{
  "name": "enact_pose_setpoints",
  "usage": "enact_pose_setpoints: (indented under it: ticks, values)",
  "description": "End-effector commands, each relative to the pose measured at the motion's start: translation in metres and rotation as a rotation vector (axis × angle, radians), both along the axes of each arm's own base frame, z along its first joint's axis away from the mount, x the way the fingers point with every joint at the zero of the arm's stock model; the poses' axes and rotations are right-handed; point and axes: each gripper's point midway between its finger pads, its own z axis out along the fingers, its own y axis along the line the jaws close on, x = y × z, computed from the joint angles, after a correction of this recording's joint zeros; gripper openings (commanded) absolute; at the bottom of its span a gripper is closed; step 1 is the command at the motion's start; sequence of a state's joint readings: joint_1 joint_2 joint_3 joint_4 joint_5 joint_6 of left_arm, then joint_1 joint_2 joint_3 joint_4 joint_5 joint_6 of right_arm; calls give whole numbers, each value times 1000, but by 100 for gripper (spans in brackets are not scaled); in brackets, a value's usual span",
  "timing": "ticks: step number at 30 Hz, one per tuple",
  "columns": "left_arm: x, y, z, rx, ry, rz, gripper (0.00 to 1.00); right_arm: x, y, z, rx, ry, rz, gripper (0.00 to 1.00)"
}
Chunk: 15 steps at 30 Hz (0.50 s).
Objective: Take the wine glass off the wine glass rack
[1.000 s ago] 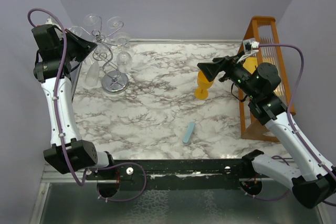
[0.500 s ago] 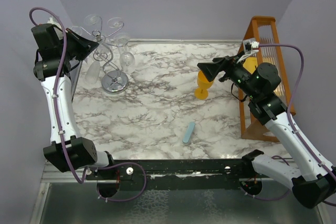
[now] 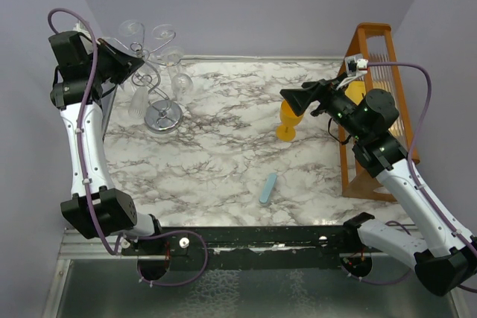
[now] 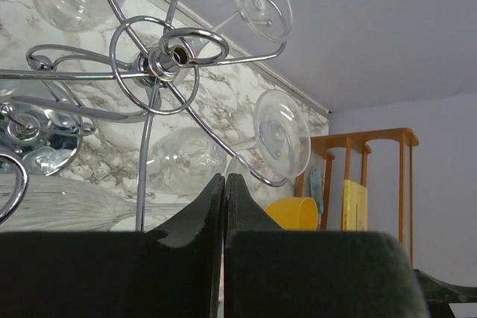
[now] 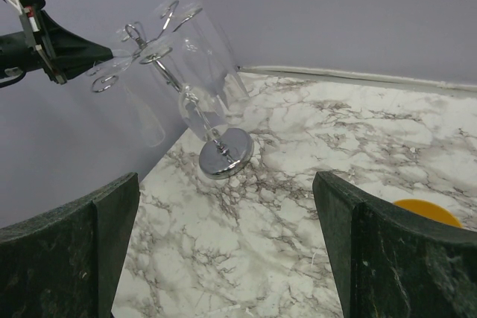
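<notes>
Marble-patterned white and grey tabletop (image 3: 223, 139) sits between plain lilac walls (image 3: 261, 5). At its right edge stands an orange wooden slatted rack (image 3: 376, 57). In the far left corner is the wine glass rack (image 3: 163, 115), with each clear wine glass (image 3: 139, 102) hanging bowl-down from its curled arms. A yellow goblet (image 3: 286, 121) stands near the wooden rack, and a pale blue stick (image 3: 268, 188) lies nearer the arms. The left gripper (image 4: 224, 178) is beside the rack's top, fingers pressed together on the foot of a clear wine glass. The right gripper (image 3: 289, 97) hangs above the goblet, fingers spread wide.
</notes>
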<state>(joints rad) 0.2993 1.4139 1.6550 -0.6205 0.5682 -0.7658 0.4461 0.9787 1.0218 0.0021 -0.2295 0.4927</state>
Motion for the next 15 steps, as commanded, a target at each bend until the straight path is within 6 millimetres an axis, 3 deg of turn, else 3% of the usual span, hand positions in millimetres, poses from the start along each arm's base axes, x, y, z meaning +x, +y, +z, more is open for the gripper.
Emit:
enact_pose_setpoints:
  ticks: [1, 15]
  values:
    - [0, -13, 14, -15, -40, -68, 0, -2, 1, 15, 16, -28, 1, 100]
    - [-20, -31, 17, -15, -55, -144, 0, -2, 4, 11, 18, -15, 16, 100]
